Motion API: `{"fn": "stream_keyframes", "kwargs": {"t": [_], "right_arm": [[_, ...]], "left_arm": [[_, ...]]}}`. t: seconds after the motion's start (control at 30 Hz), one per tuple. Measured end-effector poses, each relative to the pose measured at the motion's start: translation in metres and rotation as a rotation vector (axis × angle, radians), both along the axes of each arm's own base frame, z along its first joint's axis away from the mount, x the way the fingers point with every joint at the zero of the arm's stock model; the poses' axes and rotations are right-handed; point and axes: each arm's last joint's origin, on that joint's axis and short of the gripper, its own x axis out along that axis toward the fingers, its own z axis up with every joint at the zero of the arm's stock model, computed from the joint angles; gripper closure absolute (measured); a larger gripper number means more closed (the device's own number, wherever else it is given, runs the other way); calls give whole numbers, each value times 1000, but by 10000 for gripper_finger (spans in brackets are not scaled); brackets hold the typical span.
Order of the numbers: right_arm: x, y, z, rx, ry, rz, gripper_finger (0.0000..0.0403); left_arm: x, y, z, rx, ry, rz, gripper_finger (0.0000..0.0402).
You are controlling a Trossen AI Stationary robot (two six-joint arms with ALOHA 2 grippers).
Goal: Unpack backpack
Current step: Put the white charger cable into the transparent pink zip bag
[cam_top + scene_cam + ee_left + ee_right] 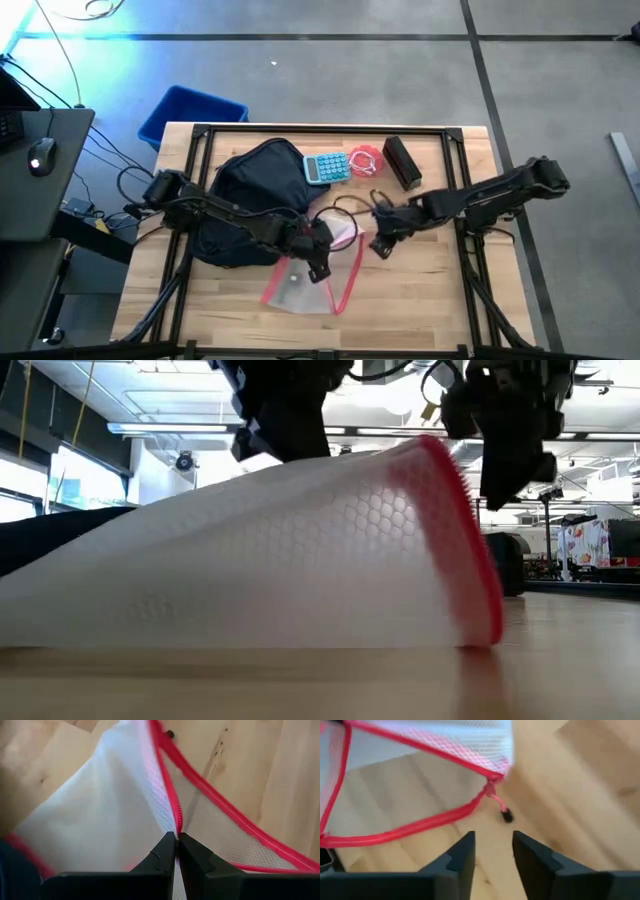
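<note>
The dark navy backpack (250,195) lies on the table's left half. Beside it, toward the near edge, a white mesh pouch (305,280) with a red zipper trim rests on the wood. My left gripper (176,839) reaches over the backpack and is shut on the pouch. My right gripper (493,842) hovers open just right of the pouch, pointing steeply down. The pouch's zipper pull (503,813) hangs a little ahead of its fingers, untouched. In the low view the pouch (300,560) fills the foreground. My left gripper pinches the pouch's red zipper edge (174,817) between its two fingers. The fingers slant down at it from above, from the backpack's side. The pouch slopes up toward the fingers, and its lower side (250,640) lies on the table.
A teal calculator (327,167), a white coiled cable (366,162) on a round red case and a small black box (402,162) lie along the far side. A dark cable loop (345,207) lies between the grippers. A blue bin (190,115) stands beyond the far left corner. Bare wood lies near right.
</note>
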Motion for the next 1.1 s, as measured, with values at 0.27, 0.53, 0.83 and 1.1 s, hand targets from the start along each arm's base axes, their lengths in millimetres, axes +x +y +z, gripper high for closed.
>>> {"fn": "stream_keyframes", "kwargs": {"t": [0.27, 0.53, 0.83, 1.1], "right_arm": [[-1, -63, 26, -89, -135, -67, 224], [16, -125, 17, -283, -186, 12, 197], [32, -170, -35, -464, -7, 290, 194], [40, -208, -70, -465, -27, 265, 201]], "left_arm": [[4, 33, 4, 39, 48, -117, 402], [4, 51, 5, 40, 79, -172, 402], [5, 60, 8, 1, 59, -68, 402], [6, 65, 9, -110, 30, 149, 402]]}}
